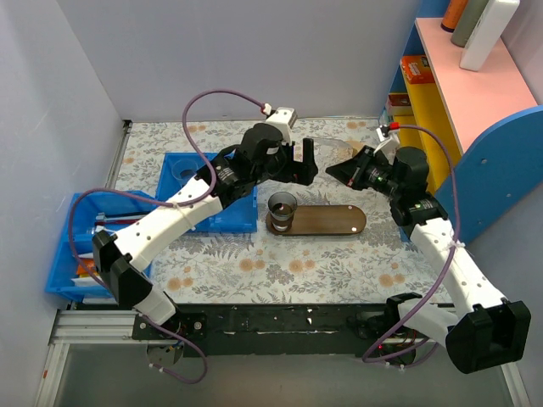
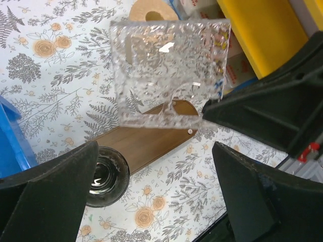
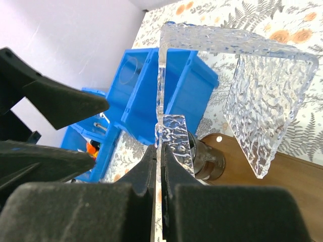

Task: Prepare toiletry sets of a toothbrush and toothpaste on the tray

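Note:
The dark brown tray (image 1: 335,222) lies mid-table with a small dark cup (image 1: 282,210) on its left end; it also shows in the left wrist view as tray (image 2: 146,138) and cup (image 2: 106,176). A clear textured plastic stand (image 3: 262,91) hangs in the air above it, with my right gripper (image 3: 160,151) shut on one of its thin walls. My left gripper (image 2: 155,151) is open just beside that stand (image 2: 166,65), with nothing between its fingers. From above, the left gripper (image 1: 304,161) faces the right gripper (image 1: 337,172). No toothbrush or toothpaste is in view.
Two blue bins stand at the left, one near the tray (image 1: 208,199) and one at the table's edge (image 1: 85,246) holding small items. A yellow, pink and blue shelf (image 1: 475,93) rises at the right. A tape roll (image 2: 151,10) lies behind the stand.

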`<state>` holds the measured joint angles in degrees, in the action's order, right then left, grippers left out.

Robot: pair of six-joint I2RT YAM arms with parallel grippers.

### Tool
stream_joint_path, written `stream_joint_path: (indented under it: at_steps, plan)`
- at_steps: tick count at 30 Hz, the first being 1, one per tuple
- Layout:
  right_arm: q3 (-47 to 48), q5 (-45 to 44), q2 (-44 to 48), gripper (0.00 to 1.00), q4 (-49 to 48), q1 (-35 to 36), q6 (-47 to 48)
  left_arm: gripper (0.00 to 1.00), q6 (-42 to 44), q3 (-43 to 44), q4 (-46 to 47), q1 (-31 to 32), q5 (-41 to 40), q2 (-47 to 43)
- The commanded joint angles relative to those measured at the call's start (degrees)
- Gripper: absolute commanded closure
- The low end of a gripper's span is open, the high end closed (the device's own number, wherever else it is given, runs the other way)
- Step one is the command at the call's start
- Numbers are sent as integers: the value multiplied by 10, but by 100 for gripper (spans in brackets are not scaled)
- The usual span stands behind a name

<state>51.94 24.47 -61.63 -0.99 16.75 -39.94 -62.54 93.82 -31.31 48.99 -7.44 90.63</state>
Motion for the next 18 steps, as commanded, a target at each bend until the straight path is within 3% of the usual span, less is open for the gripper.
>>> stream_joint_path:
  at_steps: [1,9,18]
  plan:
    - [-2,53,30,99,-20,-37,0,2,32,-28,47,2,17,-73]
    - [-46,123,70,99,48,-98,28,2,29,-60,56,-19,70,-113]
    - [-112,140,95,99,80,-107,51,2,24,-94,56,-40,99,-149]
